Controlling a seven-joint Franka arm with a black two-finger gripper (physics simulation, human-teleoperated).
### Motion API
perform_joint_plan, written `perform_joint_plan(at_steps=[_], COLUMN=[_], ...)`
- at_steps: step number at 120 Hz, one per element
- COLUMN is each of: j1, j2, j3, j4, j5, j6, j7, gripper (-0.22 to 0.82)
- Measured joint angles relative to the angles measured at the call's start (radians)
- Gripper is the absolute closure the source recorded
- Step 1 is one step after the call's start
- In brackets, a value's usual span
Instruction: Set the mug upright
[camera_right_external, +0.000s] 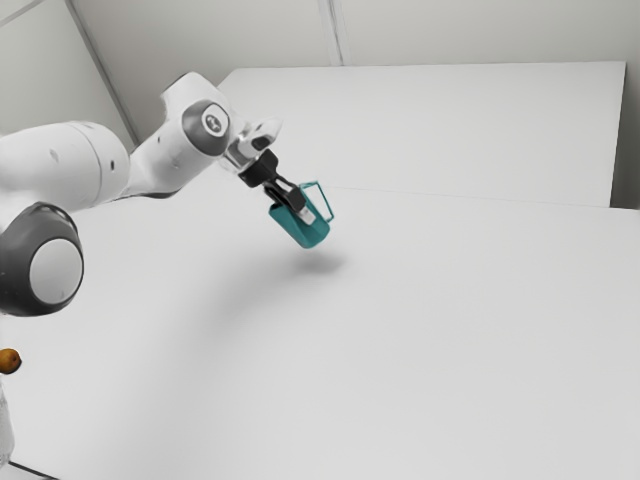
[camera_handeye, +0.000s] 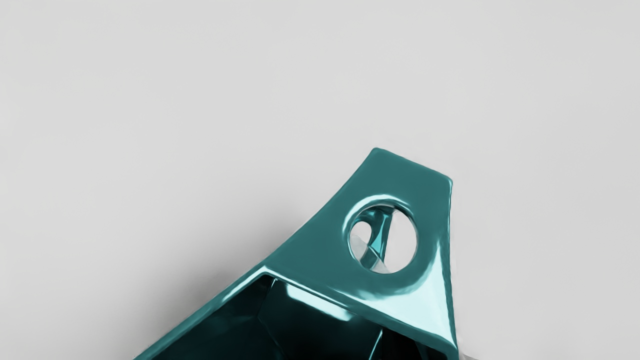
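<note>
My end effector (camera_right_external: 302, 207) is closed on the teal mug (camera_right_external: 311, 234), with its fingers a little apart and the mug's body between them. The mug hangs tipped above the surface (camera_right_external: 420, 330), its bottom pointing to about five o'clock in the exterior view. The handle (camera_handeye: 400, 172) sticks out at about one o'clock there. I think the mug is hard and light, and won't squash. Its shiny sides could be slippery, and it could swing if I pinch too near one end. Two flat sides across from each other look best to hold. Farther off, around eight o'clock, is an orange fruit (camera_right_external: 9, 361).
</note>
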Motion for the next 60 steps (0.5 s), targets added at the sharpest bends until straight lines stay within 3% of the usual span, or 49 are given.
perform_joint_plan(at_steps=[36,60], j1=[-0.013,-0.012], j2=[0.096,0.119], j3=[-0.024,-0.038], j4=[0.132,0.134], j5=[0.338,0.532], j6=[-0.084,0.06], j7=[-0.37,-0.598], gripper=[0.78,0.78])
